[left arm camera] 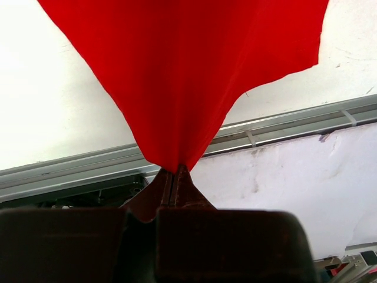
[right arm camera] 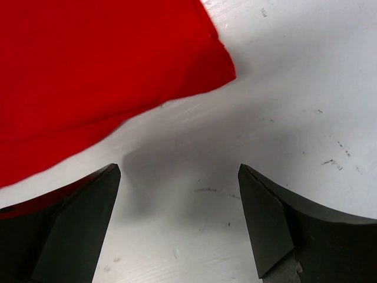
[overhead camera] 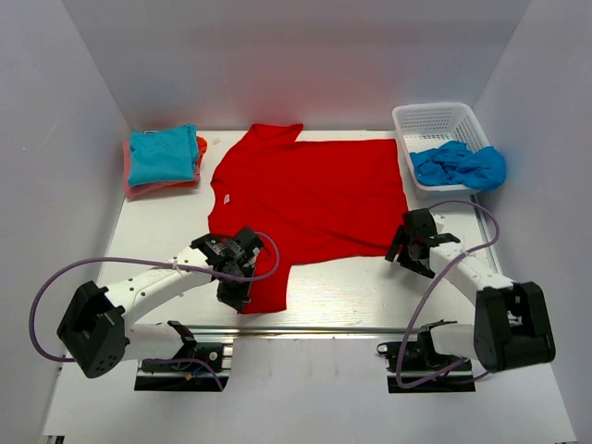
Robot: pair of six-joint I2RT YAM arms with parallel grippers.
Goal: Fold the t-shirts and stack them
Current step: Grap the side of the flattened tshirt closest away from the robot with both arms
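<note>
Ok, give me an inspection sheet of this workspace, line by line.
Surface: white table, scuffed.
Job's things: red t-shirt spread flat; turquoise t-shirt folded atop orange-pink t-shirt, far left.
Clutter: white basket far right, crumpled blue cloth spilling over its rim.
Hands: left hand shut on red t-shirt's edge; right hand open over bare table beside it.
Cables: left cable loops over the red t-shirt; right cable arcs above the table.
Surroundings: white walls on three sides.

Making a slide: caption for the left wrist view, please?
Left end effector shut on a pinch of the red t-shirt.
</note>
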